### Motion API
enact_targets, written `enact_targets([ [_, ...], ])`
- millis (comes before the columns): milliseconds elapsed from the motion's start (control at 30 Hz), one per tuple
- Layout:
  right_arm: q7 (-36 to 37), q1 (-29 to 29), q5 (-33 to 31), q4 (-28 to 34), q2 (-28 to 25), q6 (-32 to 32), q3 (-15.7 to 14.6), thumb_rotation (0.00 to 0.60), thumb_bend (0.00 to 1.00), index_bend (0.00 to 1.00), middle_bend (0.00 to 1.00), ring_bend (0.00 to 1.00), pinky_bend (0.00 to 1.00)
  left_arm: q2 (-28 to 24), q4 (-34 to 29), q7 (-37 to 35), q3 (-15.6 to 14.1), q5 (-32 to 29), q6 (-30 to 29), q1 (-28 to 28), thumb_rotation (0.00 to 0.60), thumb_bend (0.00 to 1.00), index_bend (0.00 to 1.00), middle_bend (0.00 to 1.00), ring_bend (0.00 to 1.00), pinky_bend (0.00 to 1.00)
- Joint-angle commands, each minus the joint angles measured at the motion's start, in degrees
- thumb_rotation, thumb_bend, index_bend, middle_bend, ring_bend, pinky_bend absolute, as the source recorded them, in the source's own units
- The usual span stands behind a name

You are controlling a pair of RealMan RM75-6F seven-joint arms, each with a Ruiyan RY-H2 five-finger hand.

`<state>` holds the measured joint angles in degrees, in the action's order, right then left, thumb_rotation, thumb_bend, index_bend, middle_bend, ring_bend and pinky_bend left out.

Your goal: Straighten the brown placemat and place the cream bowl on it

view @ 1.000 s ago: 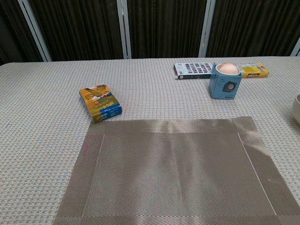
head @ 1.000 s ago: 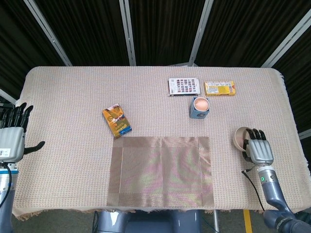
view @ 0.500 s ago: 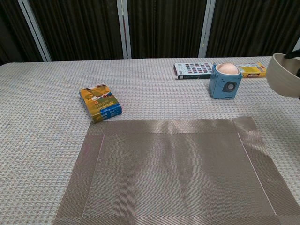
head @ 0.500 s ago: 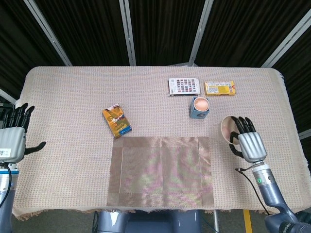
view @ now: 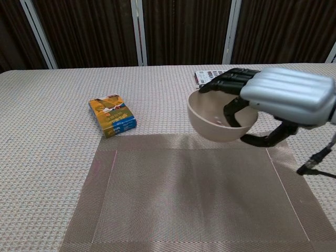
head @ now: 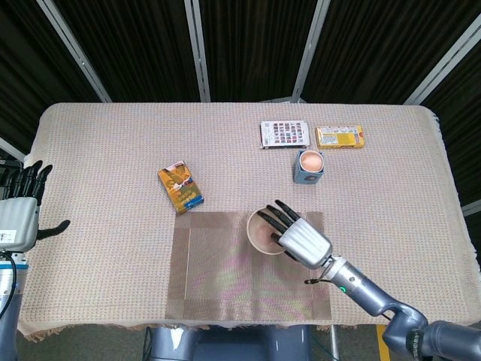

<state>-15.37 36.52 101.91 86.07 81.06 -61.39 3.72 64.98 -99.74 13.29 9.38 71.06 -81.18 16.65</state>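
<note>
Robot test lab or staged recording booth, black pleated curtains (head: pixel 248 45) hung behind slanted metal frame bars (head: pixel 197 49), a single counter (head: pixel 113 150) draped in a beige woven cloth, small boxed props laid out on it, plain even lighting

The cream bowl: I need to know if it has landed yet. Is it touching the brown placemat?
Apart. In the chest view the cream bowl, gripped by the right hand, hangs clear above the brown placemat.
</note>
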Motion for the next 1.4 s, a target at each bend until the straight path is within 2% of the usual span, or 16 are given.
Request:
enact_targets([
  [33, -2.5, 2.0, 1.3, -1.8, 3.1, 2.0, -0.2, 0.600, 0.37, 0.77, 0.00, 0.00, 0.00, 0.0, 0.2, -0.2, 0.2, -0.2, 0.2, 0.0, 0.600, 0.00, 0.00, 0.00, 0.00, 0.00],
  [300, -5.7, 4.5, 4.6, -7.4, 8.8, 2.7, -2.0, 0.600, 0.37, 0.77, 0.00, 0.00, 0.00, -0.2, 0.3, -0.8, 0.3, -0.1, 0.8, -0.1, 0.600, 0.00, 0.00, 0.00, 0.00, 0.00],
  [500, -5.6, 4.0, 4.4, -8.9, 11.0, 1.7, -3.3, 0.600, 0.36, 0.75, 0.00, 0.00, 0.00, -0.4, -0.1, -0.9, 0.3, 0.0, 0.9, -0.2, 0.600, 0.00, 0.00, 0.00, 0.00, 0.00],
  [533, -5.7, 4.0, 4.4, -9.0, 11.1, 1.6, -3.3, 0.600, 0.34, 0.68, 0.00, 0.00, 0.00, -0.4, -0.2, -1.0, 0.3, 0.0, 0.9, -0.2, 0.600, 0.00, 0.00, 0.00, 0.00, 0.00],
  [600, -6.0, 3.9, 4.5, -9.4, 11.6, 1.5, -3.6, 0.600, 0.20, 0.27, 0.00, 0.00, 0.00, -0.4, -0.3, -1.0, 0.3, 0.1, 0.9, -0.3, 0.600, 0.00, 0.00, 0.00, 0.00, 0.00],
  [667, -6.5, 3.9, 4.2, -9.6, 11.7, 1.8, -3.9, 0.600, 0.04, 0.00, 0.00, 0.00, 0.00, -0.6, -0.5, -1.0, 0.3, 0.2, 0.8, -0.4, 0.600, 0.00, 0.00, 0.00, 0.00, 0.00],
  [733, -7.7, 3.7, 3.1, -8.7, 11.1, 3.1, -4.2, 0.600, 0.00, 0.00, 0.00, 0.00, 0.00, -0.7, -0.6, -1.0, 0.3, 0.2, 0.7, -0.5, 0.600, 0.00, 0.00, 0.00, 0.00, 0.00],
  [833, -9.7, 3.4, 1.6, -5.6, 9.4, 4.3, -4.1, 0.600, 0.00, 0.00, 0.00, 0.00, 0.00, -0.8, -0.8, -1.2, 0.3, 0.4, 0.7, -0.6, 0.600, 0.00, 0.00, 0.00, 0.00, 0.00],
  [1033, -12.2, 1.3, 0.7, 0.2, 4.9, 1.5, -4.3, 0.600, 0.00, 0.00, 0.00, 0.00, 0.00, -1.0, -1.2, -1.3, 0.0, 1.0, 0.2, -1.1, 0.600, 0.00, 0.00, 0.00, 0.00, 0.00],
  [1233, -10.9, -3.0, 1.8, 6.2, -3.7, -7.6, -4.7, 0.600, 0.00, 0.00, 0.00, 0.00, 0.00, -1.2, -1.6, -1.4, -1.0, 2.7, -1.6, -2.5, 0.600, 0.00, 0.00, 0.00, 0.00, 0.00],
  [1400, -6.7, -9.1, -0.9, 8.7, -11.1, -17.9, -3.9, 0.600, 0.00, 0.00, 0.00, 0.00, 0.00, -1.2, -2.3, -1.0, -2.6, 5.2, -5.1, -4.8, 0.600, 0.00, 0.00, 0.00, 0.00, 0.00],
])
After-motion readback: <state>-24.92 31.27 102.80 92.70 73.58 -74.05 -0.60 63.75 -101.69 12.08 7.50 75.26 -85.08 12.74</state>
